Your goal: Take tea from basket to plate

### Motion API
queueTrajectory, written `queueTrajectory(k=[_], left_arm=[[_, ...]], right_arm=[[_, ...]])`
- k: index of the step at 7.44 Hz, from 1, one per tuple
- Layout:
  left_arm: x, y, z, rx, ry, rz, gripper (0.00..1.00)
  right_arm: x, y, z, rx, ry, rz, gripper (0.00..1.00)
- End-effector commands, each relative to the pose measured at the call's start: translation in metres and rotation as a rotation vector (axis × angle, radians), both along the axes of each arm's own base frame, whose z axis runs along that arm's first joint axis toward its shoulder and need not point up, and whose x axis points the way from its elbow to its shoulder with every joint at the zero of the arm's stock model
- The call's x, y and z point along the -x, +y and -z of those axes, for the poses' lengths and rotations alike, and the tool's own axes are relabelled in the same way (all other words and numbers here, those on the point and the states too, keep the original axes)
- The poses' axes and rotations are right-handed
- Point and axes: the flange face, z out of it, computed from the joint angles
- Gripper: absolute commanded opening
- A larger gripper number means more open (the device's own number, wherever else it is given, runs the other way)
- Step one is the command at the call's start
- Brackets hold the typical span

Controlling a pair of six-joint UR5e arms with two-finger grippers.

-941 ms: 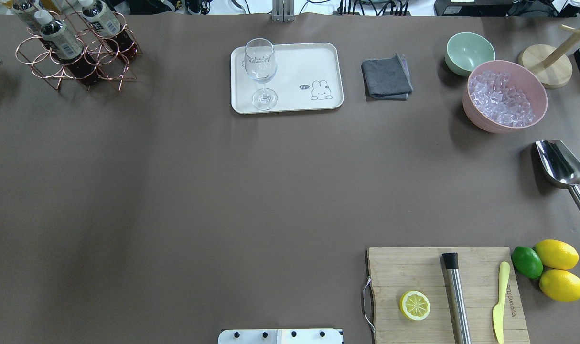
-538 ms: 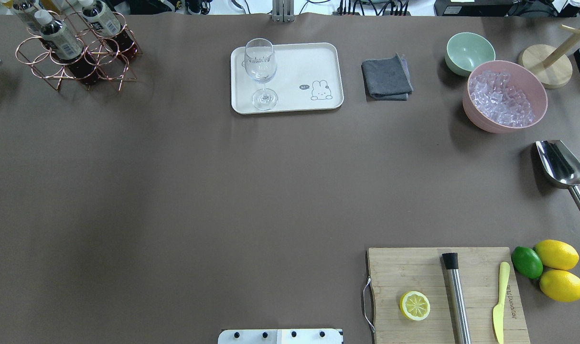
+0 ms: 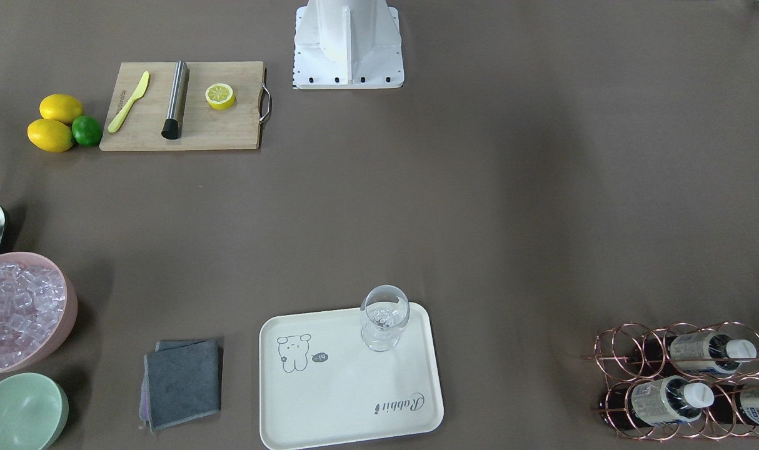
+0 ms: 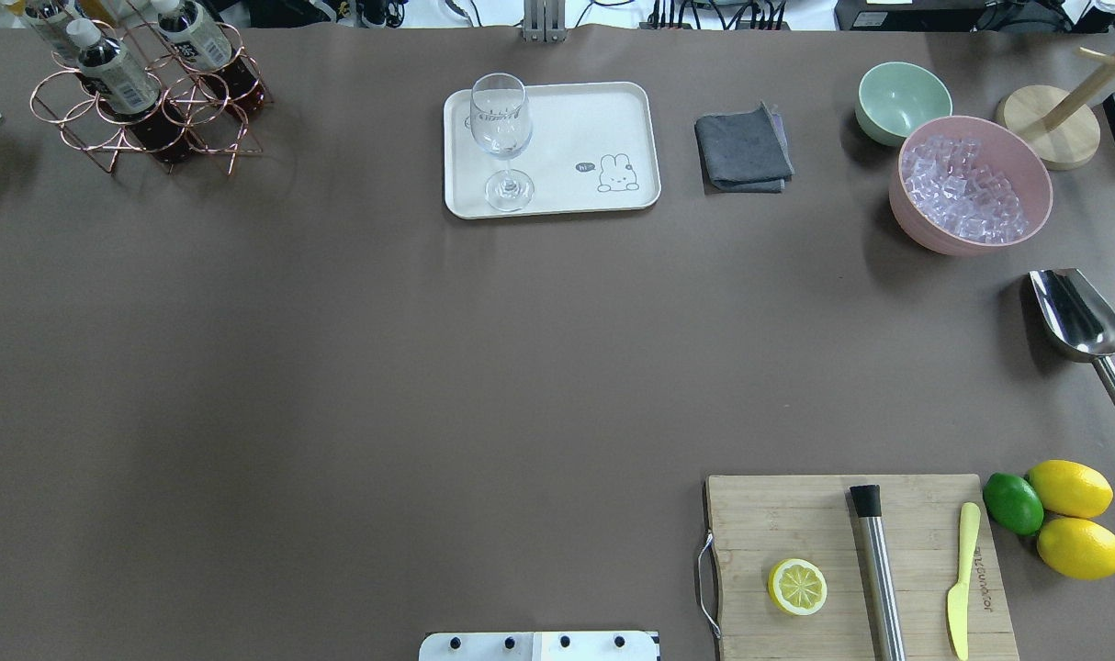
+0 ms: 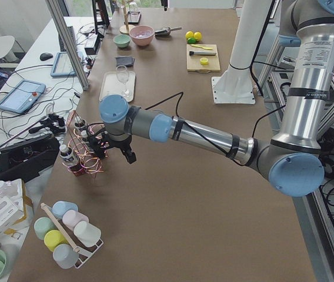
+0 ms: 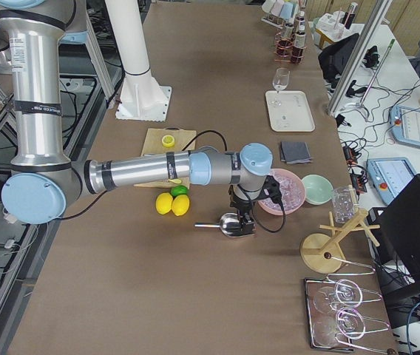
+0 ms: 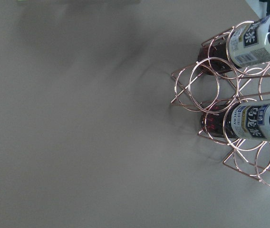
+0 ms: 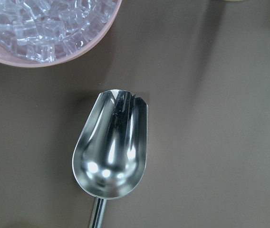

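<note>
Three tea bottles stand in the copper wire basket (image 4: 61, 96) at the table's far left corner; the nearest one (image 4: 117, 73) has a white cap. In the front-facing view the basket (image 3: 623, 350) is at the lower right with a tea bottle (image 3: 667, 400) in it. The left wrist view looks down on the basket (image 7: 211, 80) and two tea bottles (image 7: 256, 121). The cream plate (image 4: 576, 119) holds a stemmed glass (image 4: 501, 138). My left gripper (image 5: 117, 150) hovers beside the basket; my right gripper (image 6: 247, 222) hovers over the scoop. Both are open.
A pink bowl of ice (image 4: 971, 184), a green bowl (image 4: 902, 101), a grey cloth (image 4: 743, 149) and a steel scoop (image 4: 1076, 321) lie on the right. A cutting board (image 4: 851, 560) with a lemon half, muddler and knife sits at the near right, with lemons and a lime (image 4: 1012, 503) beside it.
</note>
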Motion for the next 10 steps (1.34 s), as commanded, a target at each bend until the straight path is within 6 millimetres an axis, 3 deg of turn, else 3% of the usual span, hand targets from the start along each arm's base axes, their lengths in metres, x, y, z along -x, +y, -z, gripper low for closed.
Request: queueTrajectory(k=[1,3,5,7,9,10], left_arm=[[-0.03,-0.041,0.067,0.117,-0.102,0.066,0.96],[-0.03,-0.062,0.094,0.112,-0.167,0.085,0.98],[-0.031,-0.075,0.104,0.126,-0.148,0.082,0.97],[-0.025,-0.136,0.11,0.268,-0.115,0.153,0.97],[-0.024,-0.198,0.104,0.331,-0.091,0.154,0.97],[-0.022,-0.211,0.102,0.342,-0.092,0.157,0.97]], right_arm=[[0.0,-0.001,0.001,-0.001,0.001,0.001,1.0],[0.0,-0.001,0.002,-0.003,0.001,0.001,1.0],[0.001,-0.005,0.005,-0.007,0.001,0.001,1.0],[0.003,-0.012,0.015,-0.023,-0.002,0.001,1.0],[0.004,-0.012,0.017,-0.007,-0.026,-0.004,1.0],[0.006,-0.019,0.027,0.001,-0.037,-0.006,1.0]])
